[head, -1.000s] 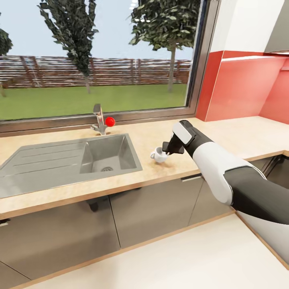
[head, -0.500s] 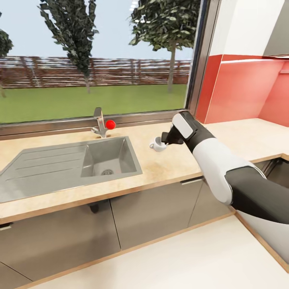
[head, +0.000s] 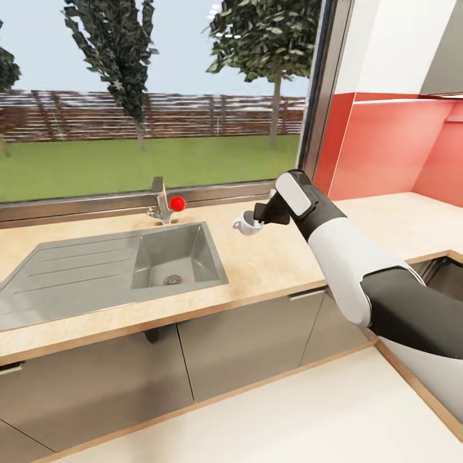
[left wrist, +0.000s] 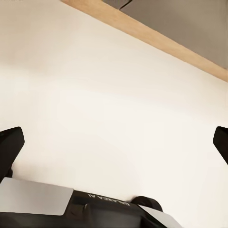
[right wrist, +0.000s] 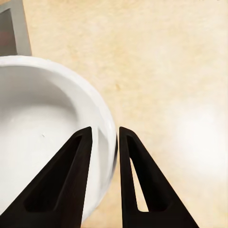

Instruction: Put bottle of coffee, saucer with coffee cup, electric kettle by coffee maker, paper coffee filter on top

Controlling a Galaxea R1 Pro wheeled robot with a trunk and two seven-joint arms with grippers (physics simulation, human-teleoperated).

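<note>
In the head view my right gripper (head: 259,218) is shut on the rim of the white coffee cup (head: 245,226), holding it over the light-brown kitchen countertop (head: 276,260), right of the sink and near the window sill. The right wrist view shows the two black fingers (right wrist: 78,166) clamping the cup's wall, one inside the coffee cup (right wrist: 42,114) and one outside, with the countertop (right wrist: 171,71) beyond. In the left wrist view my left gripper (left wrist: 115,142) is wide open over a pale floor (left wrist: 109,85), holding nothing.
A grey inset sink (head: 168,243) with a draining board lies left of the cup. A faucet (head: 158,198) with a red knob (head: 177,203) stands behind it. A red backsplash (head: 386,148) closes the right corner. Grey drawer fronts (head: 244,341) run below the worktop.
My right gripper has carried the cup upward and back toward the window, slightly leftward. The head view has shifted a little.
</note>
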